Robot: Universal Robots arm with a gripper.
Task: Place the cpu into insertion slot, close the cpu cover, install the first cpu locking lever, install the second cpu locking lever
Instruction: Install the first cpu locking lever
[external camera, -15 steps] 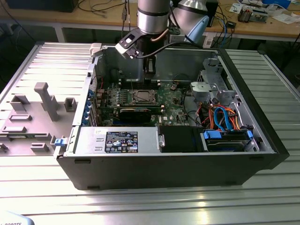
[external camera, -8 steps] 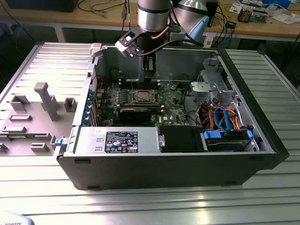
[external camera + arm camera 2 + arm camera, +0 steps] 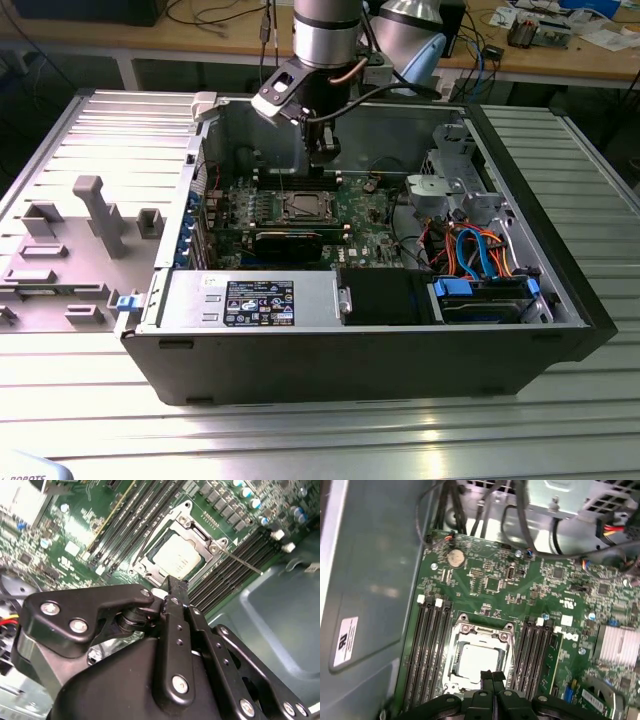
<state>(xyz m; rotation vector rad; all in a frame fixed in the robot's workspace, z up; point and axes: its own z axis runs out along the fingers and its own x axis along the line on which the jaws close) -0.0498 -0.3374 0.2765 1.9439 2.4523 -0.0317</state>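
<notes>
The cpu (image 3: 177, 556) lies flat in the insertion slot (image 3: 303, 208) on the green board, its silvery top showing in both wrist views (image 3: 477, 662). The cpu cover (image 3: 483, 629) lies down around it as a metal frame (image 3: 196, 526). One thin wire lever (image 3: 241, 562) sticks out past a corner of the socket, and another (image 3: 142, 547) runs along the opposite side. My gripper (image 3: 322, 160) hangs a little above the socket inside the case. Its black fingers (image 3: 175, 592) are shut together with nothing between them, and the fingertips (image 3: 486, 676) hover over the socket's edge.
Rows of memory slots (image 3: 427, 650) flank the socket. A long black card (image 3: 290, 240) sits just in front of it, with a power supply (image 3: 250, 300) and a drive cage with orange and blue cables (image 3: 475, 255) nearby. The case wall (image 3: 365, 580) stands close beside the board.
</notes>
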